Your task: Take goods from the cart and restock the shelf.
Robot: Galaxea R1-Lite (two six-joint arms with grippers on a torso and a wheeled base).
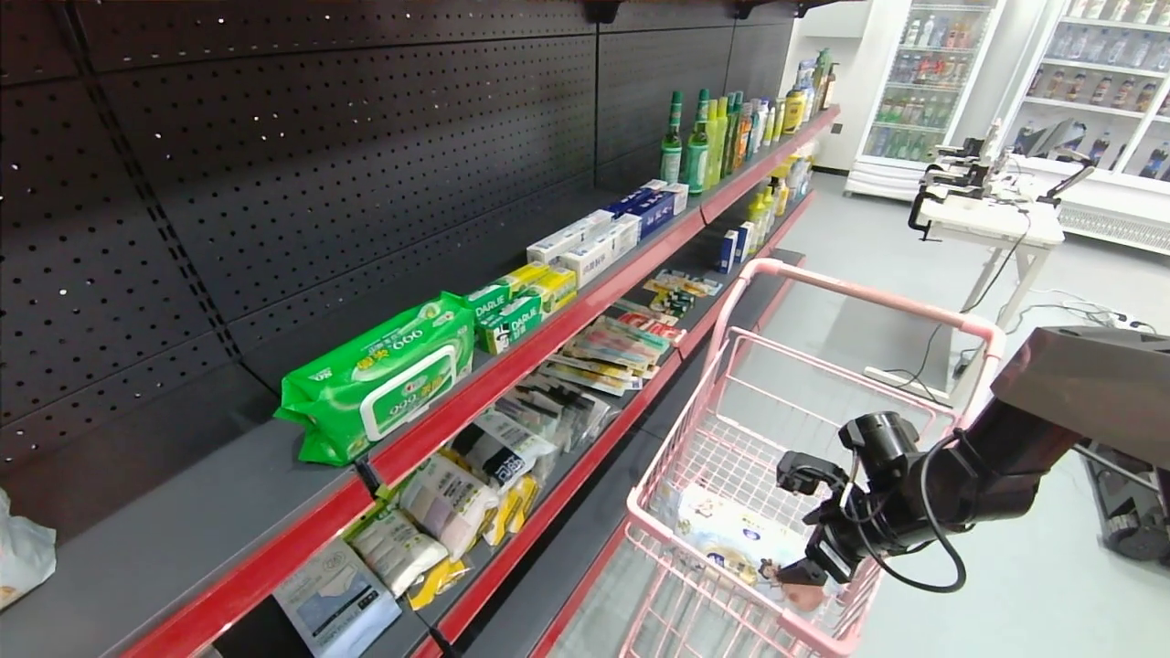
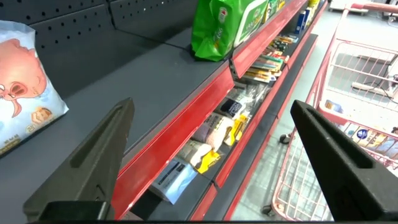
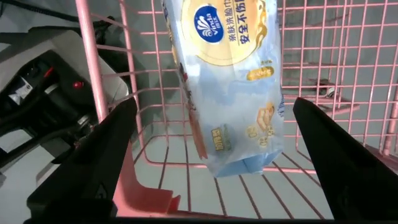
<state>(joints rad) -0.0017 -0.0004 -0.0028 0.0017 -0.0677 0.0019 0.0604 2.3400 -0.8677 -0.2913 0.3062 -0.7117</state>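
The right gripper (image 3: 212, 106) hangs low inside the pink cart (image 1: 859, 292), at the end nearest the robot. Its two fingers (image 3: 93, 162) are spread wide, one on each side of a pale blue pack of wipes (image 3: 236, 93), and they are not touching it. The pack lies flat on the wire floor. Its long side runs along the gap between the fingers, with one short end toward the wrist. From the head view it lies across the cart's near end.

The left gripper (image 2: 211, 104) is over the grey shelf (image 1: 183, 539), wide open with nothing in it. A white pack with a pink pig (image 2: 25, 81) lies close by. Farther along lies a green pack of wipes (image 1: 384, 375) (lengthwise along the shelf), then toothpaste boxes (image 1: 516, 306), then green bottles (image 1: 699, 142).
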